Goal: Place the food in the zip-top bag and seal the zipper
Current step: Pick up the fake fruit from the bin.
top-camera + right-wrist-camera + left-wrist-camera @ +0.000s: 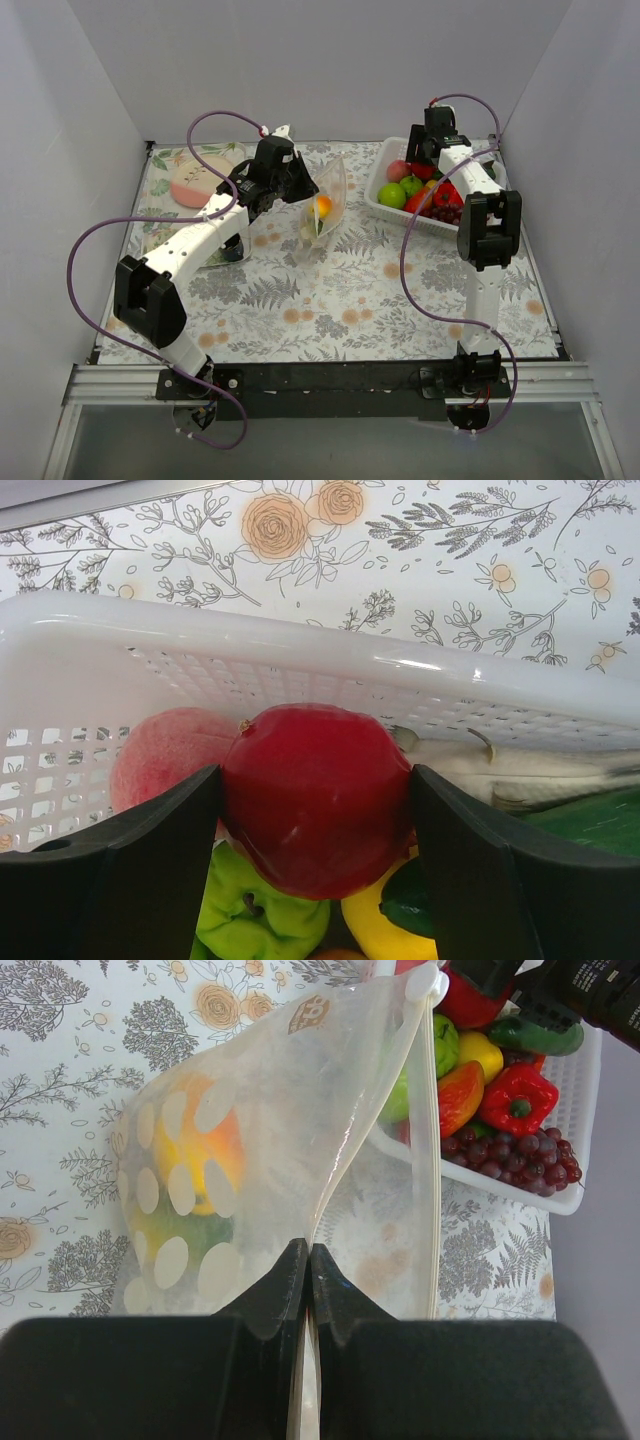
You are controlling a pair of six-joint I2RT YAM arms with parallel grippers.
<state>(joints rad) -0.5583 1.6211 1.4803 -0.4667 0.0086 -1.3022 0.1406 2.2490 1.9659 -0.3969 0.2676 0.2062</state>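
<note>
My left gripper (pixel 303 186) is shut on the edge of the clear polka-dot zip-top bag (pixel 330 200) and holds it up with the mouth open. In the left wrist view the jaws (pixel 308 1260) pinch the bag wall (pixel 300 1110). An orange fruit (pixel 200 1150) and a green one (pixel 165 1225) lie inside, and the zipper strip (pixel 429 1140) hangs at the right. My right gripper (pixel 315 800) is inside the white basket (pixel 300 665), its fingers closed on both sides of a red apple (pixel 315 790), which also shows in the top view (pixel 422 170).
The basket (pixel 385 207) at the back right holds a peach (pixel 160 755), a green apple (pixel 260 915), a yellow fruit (pixel 385 925), a red pepper (pixel 518 1100) and grapes (pixel 500 1155). A pink plate (pixel 190 186) lies at the back left. White walls enclose the table.
</note>
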